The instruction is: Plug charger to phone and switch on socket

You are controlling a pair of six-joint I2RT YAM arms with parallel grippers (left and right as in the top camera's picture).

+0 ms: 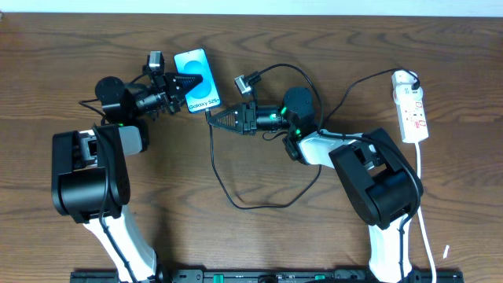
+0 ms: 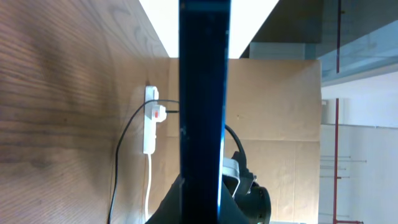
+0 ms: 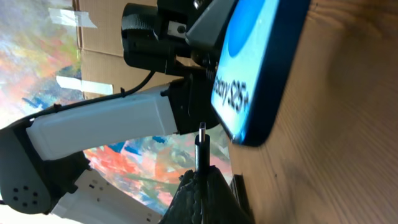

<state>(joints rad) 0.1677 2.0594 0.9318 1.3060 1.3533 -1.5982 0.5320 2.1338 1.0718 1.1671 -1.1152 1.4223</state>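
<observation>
Phone (image 1: 200,85) sits at the far left-centre of the worktop (image 1: 251,248), clamped by the left claw (image 1: 182,81), which closes on its long side. From overhead the light blue screen and "Galaxy S25" lettering face up, but the left wrist view shows the phone (image 2: 202,106) only as a dark, edge-on bar that fills the middle of the frame and hides the claw's own fingers. Whether its lower corner rests on the wood or hangs just above it is hard to tell. The right claw (image 1: 214,118) is pinched tight on the charger (image 1: 214,153), right behind its connector (image 3: 201,140), whose metal tip points at the phone's bottom end (image 3: 249,134). In the right wrist view the tip stands just beside that end, and the port itself cannot be seen, so it is unclear whether the tip touches or has entered. The claw (image 3: 199,186) is cut off by the bottom edge of that frame. The black cable trails from the connector in a wide loop across the wood toward the right arm, which covers part of its run. The socket (image 1: 413,110) lies well apart at the far right edge, with a black lead reaching its far end. Its red marks (image 2: 158,114) are too small to show whether the switch is on.
</observation>
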